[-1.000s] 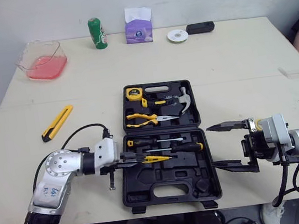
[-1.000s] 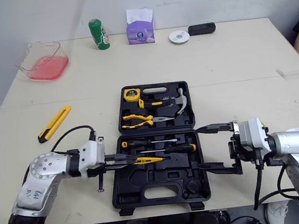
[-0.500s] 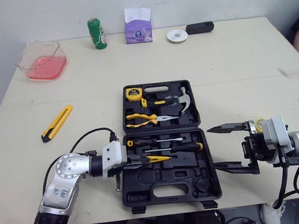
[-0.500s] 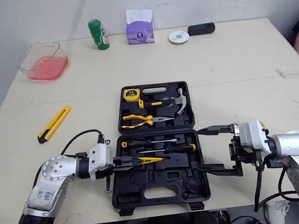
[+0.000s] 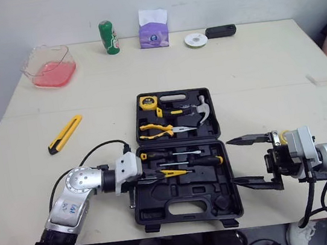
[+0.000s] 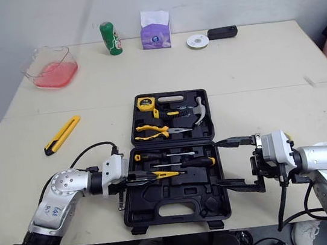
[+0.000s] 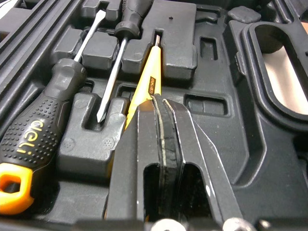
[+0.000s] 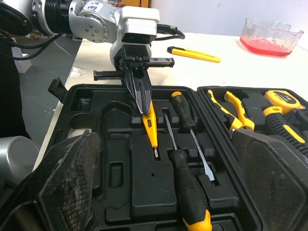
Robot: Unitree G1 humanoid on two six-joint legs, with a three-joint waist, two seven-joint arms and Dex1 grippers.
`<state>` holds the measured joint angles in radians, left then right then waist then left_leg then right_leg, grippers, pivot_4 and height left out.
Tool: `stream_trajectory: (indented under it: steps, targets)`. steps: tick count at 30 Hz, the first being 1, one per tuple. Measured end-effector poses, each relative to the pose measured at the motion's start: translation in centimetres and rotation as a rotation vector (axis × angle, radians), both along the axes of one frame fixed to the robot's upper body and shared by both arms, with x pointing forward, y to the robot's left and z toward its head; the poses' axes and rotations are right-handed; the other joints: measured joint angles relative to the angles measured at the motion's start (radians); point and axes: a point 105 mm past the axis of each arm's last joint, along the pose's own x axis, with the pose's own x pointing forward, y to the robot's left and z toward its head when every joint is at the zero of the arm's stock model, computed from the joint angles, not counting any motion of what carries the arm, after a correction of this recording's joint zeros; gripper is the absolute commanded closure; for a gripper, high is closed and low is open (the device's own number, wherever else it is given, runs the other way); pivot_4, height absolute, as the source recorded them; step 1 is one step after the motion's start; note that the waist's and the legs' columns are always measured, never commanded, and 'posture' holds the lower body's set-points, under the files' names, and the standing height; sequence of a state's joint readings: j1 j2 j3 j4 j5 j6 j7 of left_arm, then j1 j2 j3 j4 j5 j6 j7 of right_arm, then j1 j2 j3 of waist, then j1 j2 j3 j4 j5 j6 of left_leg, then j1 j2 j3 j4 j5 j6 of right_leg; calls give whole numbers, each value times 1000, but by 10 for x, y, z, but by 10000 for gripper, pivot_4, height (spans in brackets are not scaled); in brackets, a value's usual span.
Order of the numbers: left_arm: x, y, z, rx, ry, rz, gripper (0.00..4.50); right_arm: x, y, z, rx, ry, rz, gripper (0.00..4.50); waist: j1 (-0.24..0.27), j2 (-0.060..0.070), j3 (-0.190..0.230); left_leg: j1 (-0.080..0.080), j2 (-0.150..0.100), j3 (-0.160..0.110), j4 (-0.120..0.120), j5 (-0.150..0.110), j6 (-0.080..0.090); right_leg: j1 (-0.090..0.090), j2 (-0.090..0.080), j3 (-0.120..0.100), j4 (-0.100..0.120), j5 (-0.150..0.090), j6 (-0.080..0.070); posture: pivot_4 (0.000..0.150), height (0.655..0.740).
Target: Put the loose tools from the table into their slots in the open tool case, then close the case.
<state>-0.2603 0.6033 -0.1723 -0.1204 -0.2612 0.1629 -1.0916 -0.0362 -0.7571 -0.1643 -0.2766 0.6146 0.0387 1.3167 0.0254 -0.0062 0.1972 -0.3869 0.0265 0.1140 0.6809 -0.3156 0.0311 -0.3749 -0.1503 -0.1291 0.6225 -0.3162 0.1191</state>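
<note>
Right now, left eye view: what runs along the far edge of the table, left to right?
clear plastic container with pink contents → green bottle → purple tissue pack → white round disc → black oblong device

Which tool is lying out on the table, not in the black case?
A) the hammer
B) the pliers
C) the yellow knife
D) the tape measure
C: the yellow knife lies on the bare table, off to the left of the tool case and not touching it, while the other three sit inside the case.
</note>
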Motion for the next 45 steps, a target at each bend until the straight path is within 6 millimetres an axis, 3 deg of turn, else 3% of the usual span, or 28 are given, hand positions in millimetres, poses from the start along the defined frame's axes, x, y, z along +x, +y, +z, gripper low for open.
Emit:
stream_trajectory:
  steps: [21, 37, 45]
  targets:
    - [0, -1, 3, -44, -8, 29, 44716, 0, 0, 0, 0, 5, -1, 0, -2, 0, 0, -1, 0, 0, 0, -1, 0, 0, 0, 0, -1, 0, 0, 1500, 7400]
    - [2, -2, -3, 52, 39, 77, 44716, 1, 1, 2, 0, -4, 2, 0, -2, 2, -1, 0, 0, 0, 0, -2, -1, 0, 0, 1, -1, 0, 0, 1500, 7400]
    - [6, -1, 1, -7, -44, 71, 44716, 2, -1, -1, -7, 5, -9, 0, 1, 3, -2, 0, 0, 0, 0, -2, 0, 0, -1, 0, -1, 0, 0, 1500, 7400]
